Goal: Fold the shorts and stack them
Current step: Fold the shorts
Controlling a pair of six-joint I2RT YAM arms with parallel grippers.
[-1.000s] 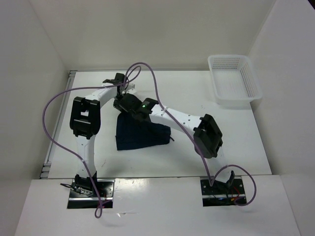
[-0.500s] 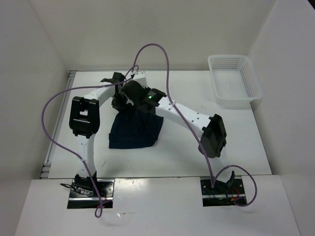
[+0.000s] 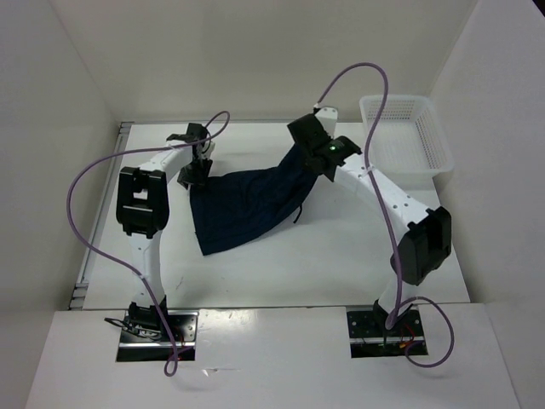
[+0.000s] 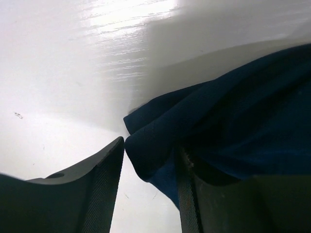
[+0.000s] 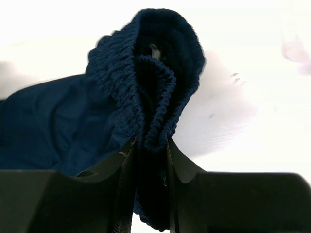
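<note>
Shorts (image 3: 247, 204) hang in the middle of the top view, pulled out wide between the two claws. They are dark blue and soft. The upper edge is lifted up. The lower part droops down and rests on the white desk (image 3: 341, 256).

The left claw (image 3: 194, 173) is at the upper left of the cloth. In its own camera white desk shows in the gap between its two open fingers, so it looks like it is letting go of that corner. The right claw (image 3: 306, 152) is at the upper right of the cloth. Its camera shows it squeezed tight on the stretchy waistband (image 5: 160, 73), which is doubled over and poking up above the fingers.

A white basket (image 3: 407, 141) sits in the upper right of the frame, near the right claw but not touching the shorts.

I think the job is only just starting. The shorts are being spread open, and no neat fold shows yet. They look wrinkly and slanted, not flat. What is left is most of it: lay them flat on the desk, fold them over, and put them down tidy as a stack.
</note>
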